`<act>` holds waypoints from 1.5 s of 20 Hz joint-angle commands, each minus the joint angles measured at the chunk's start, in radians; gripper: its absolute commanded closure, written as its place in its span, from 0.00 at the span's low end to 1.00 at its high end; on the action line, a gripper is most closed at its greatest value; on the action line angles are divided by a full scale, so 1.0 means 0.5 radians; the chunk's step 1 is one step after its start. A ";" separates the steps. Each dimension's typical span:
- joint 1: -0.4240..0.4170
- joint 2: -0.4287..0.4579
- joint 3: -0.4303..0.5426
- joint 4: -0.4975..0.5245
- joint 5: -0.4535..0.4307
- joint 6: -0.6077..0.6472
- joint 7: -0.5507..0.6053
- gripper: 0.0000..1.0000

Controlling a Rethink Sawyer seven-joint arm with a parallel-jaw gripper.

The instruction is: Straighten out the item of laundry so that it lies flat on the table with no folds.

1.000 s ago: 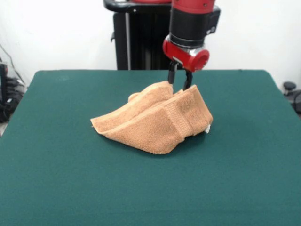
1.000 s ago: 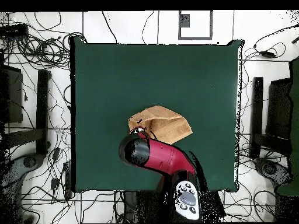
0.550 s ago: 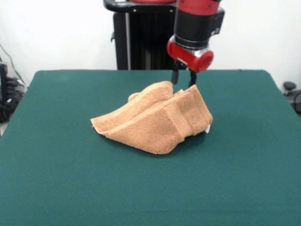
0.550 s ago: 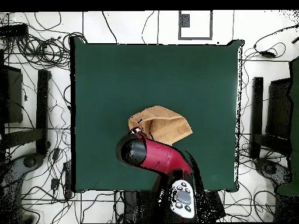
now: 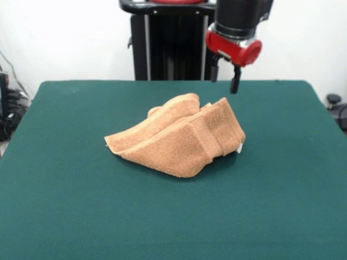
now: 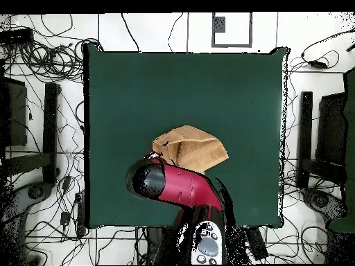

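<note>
The item of laundry (image 5: 181, 138) is a tan terry towel, folded over and bunched into a raised heap at the middle of the green table (image 5: 65, 216). A woven band and a small white tag show on its right end. In the overhead view the towel (image 6: 194, 147) lies just beyond the arm's red wrist. My gripper (image 5: 224, 79) hangs open in the air above and behind the towel's right end, apart from it, with nothing between its fingers. The overhead view hides the gripper under the arm.
The arm's black pedestal (image 5: 162, 43) stands behind the table's far edge. Cables and black stands (image 6: 41, 138) crowd the floor around the table (image 6: 139, 83).
The gripper has risen up and to the right in the front view. The towel has stayed in its heap.
</note>
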 commanded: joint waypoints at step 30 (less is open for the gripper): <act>-0.025 0.119 0.109 -0.305 0.073 0.233 0.282 0.00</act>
